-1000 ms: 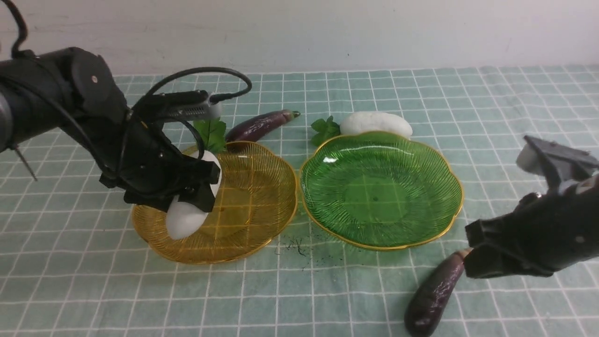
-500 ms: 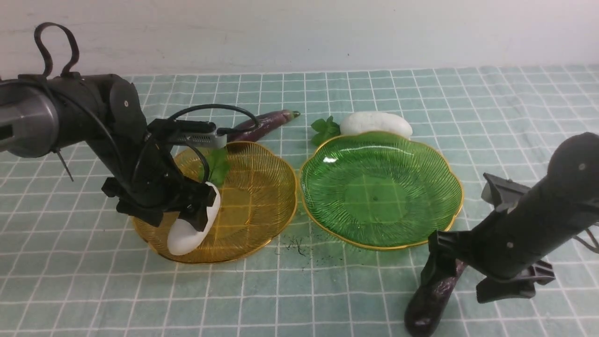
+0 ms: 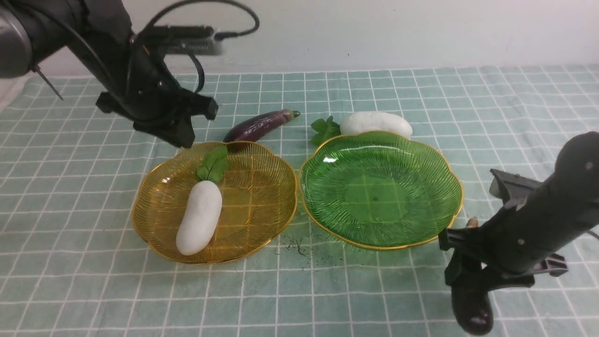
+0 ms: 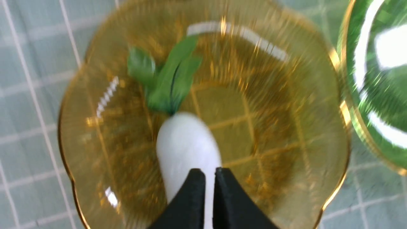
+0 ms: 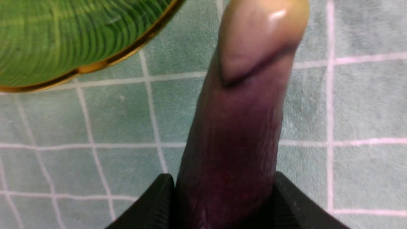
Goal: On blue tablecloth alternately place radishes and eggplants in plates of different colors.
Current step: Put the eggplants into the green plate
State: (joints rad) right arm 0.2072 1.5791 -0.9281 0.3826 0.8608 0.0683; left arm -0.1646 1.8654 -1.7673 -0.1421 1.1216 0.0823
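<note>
Lifted off the plated radish point(image 3: 199, 217), left tool point(image 4: 209, 171) sits closed and empty; I hold the eggplant point(image 5: 244, 111) in right tool point(image 5: 222, 190).

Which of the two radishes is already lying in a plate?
The radish in the amber plate; the other radish lies on the cloth behind the green plate.

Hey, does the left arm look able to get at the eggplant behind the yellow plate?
Probably yes: that eggplant lies bare on the cloth, and the left gripper, shut and empty, hangs nearby with nothing between.
</note>
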